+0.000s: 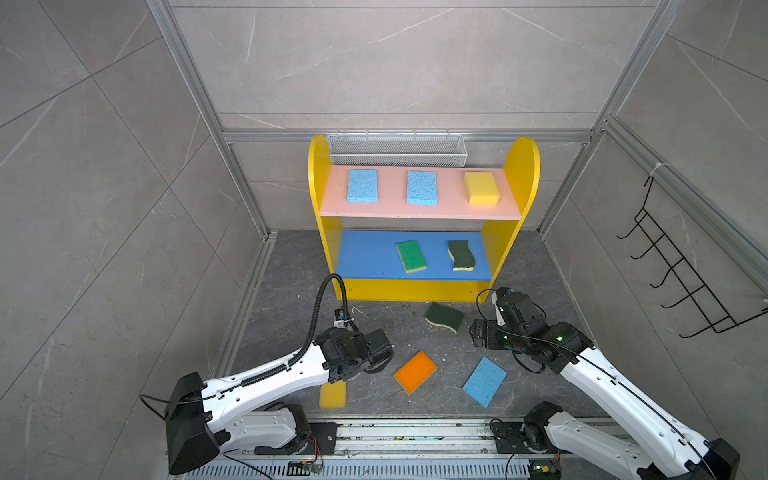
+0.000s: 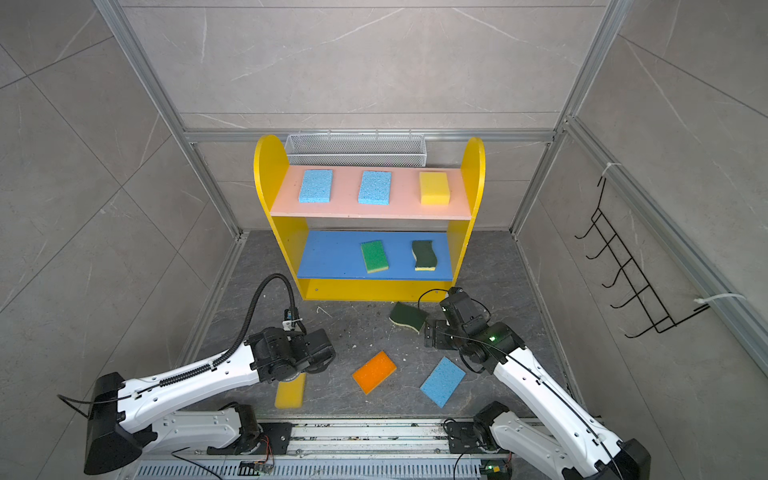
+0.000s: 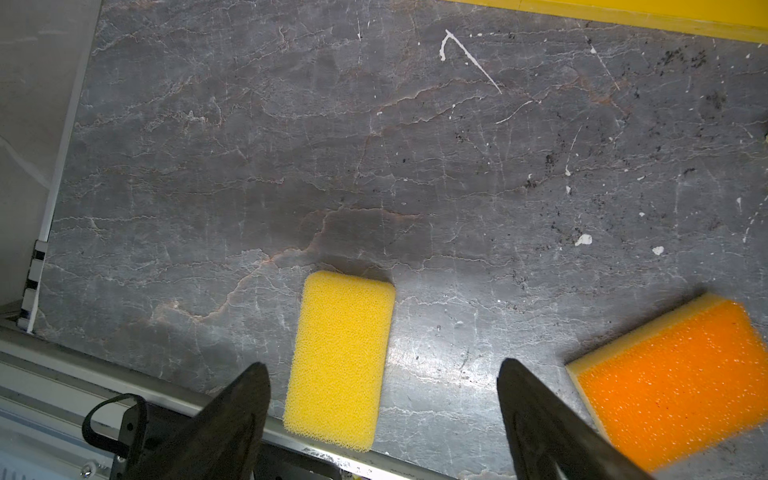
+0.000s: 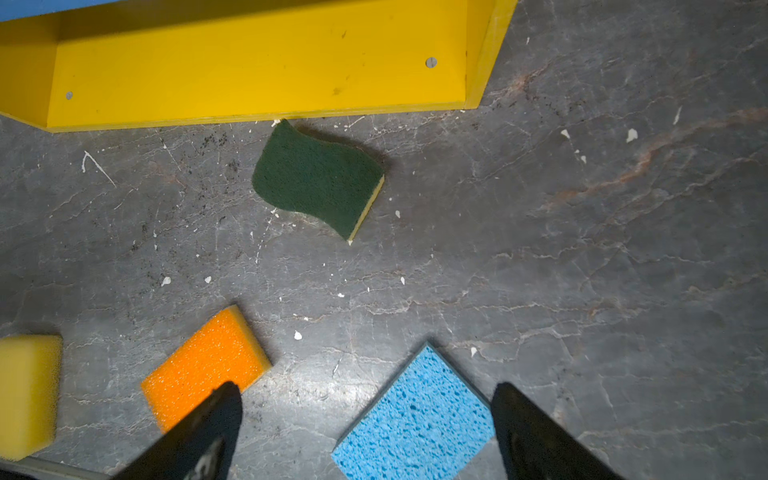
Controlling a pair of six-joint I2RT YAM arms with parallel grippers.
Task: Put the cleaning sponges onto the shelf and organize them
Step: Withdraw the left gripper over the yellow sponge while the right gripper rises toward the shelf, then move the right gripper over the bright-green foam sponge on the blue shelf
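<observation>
The shelf [image 1: 522, 174] stands at the back. Its pink board carries two light blue sponges [image 1: 362, 185] [image 1: 422, 187] and a yellow sponge [image 1: 481, 188]. A green sponge [image 1: 411, 256] and a dark-green wavy sponge [image 1: 461, 255] lie on its blue board. On the floor lie another wavy sponge [image 4: 318, 178], an orange sponge [image 1: 415, 371], a light blue sponge [image 4: 419, 415] and a yellow sponge [image 3: 340, 357]. My left gripper [image 3: 381, 365] hangs open above the yellow floor sponge, empty. My right gripper [image 4: 365, 386] is open and empty over the blue floor sponge.
A white wire mesh basket [image 1: 397, 149] hangs behind the shelf's top. A black wire hook rack [image 1: 681, 270] is on the right wall. A metal rail [image 1: 415, 434] runs along the front edge of the floor, and the yellow floor sponge lies just behind it. Tiled walls close both sides.
</observation>
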